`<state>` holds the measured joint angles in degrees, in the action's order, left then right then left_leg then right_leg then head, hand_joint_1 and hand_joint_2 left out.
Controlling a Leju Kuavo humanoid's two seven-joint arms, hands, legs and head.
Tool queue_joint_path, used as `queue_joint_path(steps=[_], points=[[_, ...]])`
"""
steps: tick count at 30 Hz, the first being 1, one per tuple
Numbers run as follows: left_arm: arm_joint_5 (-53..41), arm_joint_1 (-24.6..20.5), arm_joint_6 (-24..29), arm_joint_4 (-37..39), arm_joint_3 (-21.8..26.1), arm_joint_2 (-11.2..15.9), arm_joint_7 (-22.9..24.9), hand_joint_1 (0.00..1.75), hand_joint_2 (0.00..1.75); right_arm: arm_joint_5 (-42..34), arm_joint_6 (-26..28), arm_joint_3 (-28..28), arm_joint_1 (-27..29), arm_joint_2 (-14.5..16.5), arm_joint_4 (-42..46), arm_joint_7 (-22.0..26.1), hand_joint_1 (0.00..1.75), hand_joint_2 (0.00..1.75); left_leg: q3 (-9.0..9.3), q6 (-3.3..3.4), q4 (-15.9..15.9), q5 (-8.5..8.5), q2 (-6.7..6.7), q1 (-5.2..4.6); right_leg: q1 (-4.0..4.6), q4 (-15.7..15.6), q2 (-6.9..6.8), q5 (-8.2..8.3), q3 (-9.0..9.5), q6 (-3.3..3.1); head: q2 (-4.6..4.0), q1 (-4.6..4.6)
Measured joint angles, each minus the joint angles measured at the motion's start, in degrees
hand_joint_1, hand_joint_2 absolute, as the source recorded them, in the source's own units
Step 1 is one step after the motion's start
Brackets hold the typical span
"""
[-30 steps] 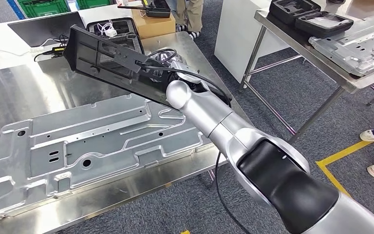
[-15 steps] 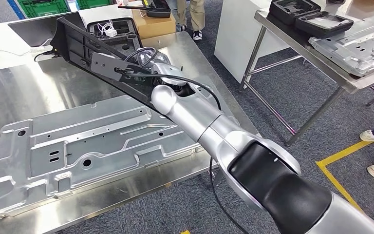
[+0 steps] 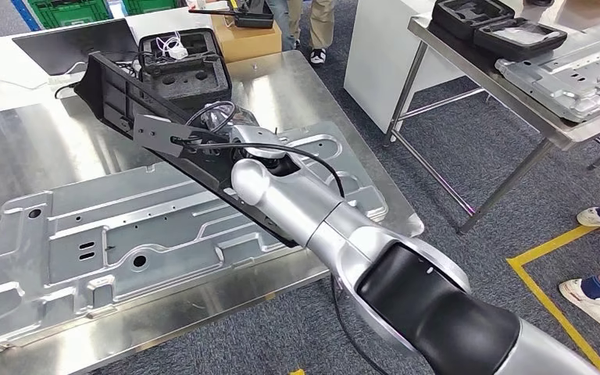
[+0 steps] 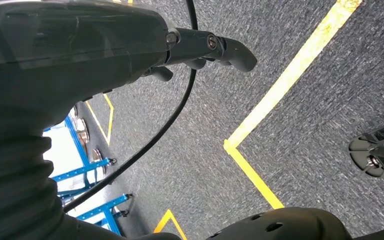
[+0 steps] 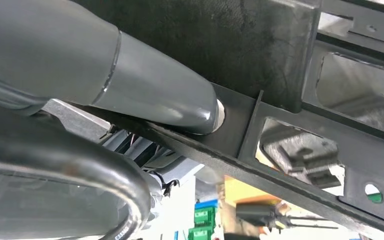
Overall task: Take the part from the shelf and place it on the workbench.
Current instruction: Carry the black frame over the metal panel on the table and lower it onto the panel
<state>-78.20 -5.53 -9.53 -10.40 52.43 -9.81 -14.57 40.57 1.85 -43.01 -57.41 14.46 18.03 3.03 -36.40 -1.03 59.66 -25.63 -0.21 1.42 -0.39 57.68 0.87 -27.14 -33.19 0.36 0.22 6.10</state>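
Black plastic, the part hangs tilted above the steel workbench, over the grey stamped panel lying there. My right hand clamps it, thumb pressed flat against its ribbed frame (fingers mostly hidden). My left hand hangs over carpet, holding nothing, fingers loosely apart.
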Motion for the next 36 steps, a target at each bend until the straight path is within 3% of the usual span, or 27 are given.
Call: queue_joint_path(steps=[34, 36], points=[[-0.14, 0.00, 0.55, 0.00, -0.26, -0.20, -0.01, 0.00, 1.75, 2.05, -1.06, 0.19, 2.68, 0.24, -0.98, -1.03, 1.75, 0.00, -0.01, 0.00, 0.00, 0.00, 0.00, 0.00, 0.00, 0.00, 0.00, 0.00, -0.01, 0.00, 0.00, -0.01], [-0.16, 0.00, 0.55, 0.00, -0.41, -0.20, -0.01, 0.00, 1.75, 2.13, -1.06, 0.27, 2.69, 0.21, -1.01, -1.04, 0.87, 0.00, -0.01, 0.00, 0.00, 0.00, 0.00, 0.00, 0.00, 0.00, 0.00, 0.00, -0.01, 0.00, 0.00, -0.01]])
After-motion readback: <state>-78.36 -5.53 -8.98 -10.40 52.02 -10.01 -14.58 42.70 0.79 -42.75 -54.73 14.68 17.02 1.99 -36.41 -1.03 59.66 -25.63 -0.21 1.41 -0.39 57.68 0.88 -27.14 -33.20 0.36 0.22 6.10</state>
